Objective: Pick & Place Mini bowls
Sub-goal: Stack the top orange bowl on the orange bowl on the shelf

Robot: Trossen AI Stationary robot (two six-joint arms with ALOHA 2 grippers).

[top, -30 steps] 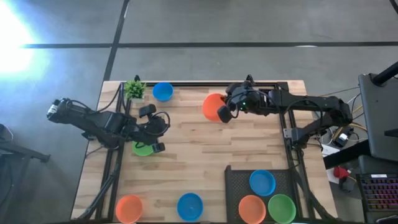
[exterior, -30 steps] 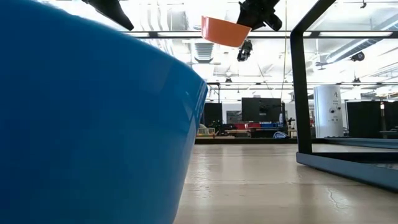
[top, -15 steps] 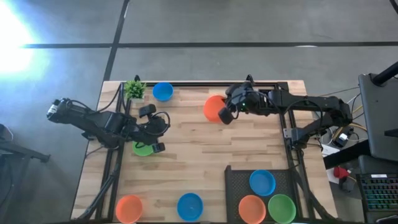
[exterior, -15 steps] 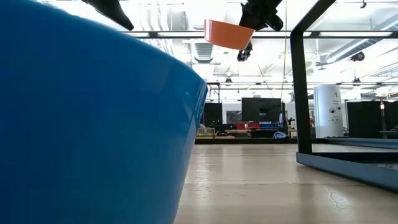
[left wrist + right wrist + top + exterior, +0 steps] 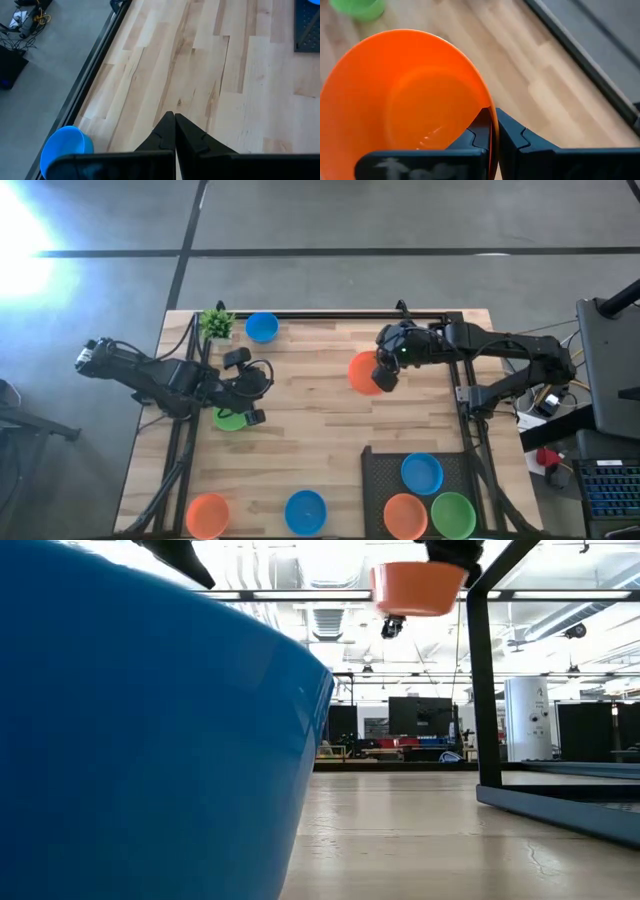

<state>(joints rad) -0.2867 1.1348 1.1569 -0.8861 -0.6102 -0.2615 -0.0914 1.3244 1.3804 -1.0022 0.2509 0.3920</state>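
Orange mini bowl (image 5: 364, 371) aloft in right tool (image 5: 384, 376); seven other bowls (image 5: 262, 327) scattered.

Stood on a grey concrete floor (image 5: 400, 220) crossed by dark seams, glare at one corner; beyond, a hall with ceiling lights (image 5: 330, 560), dark screens (image 5: 420, 715).

No readable text, labels, brands or numbers in any view.

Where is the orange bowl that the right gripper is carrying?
In the high view, the orange bowl sits right of table centre, pinched at its rim by the right gripper. The low view shows it held up in the air, above the table.
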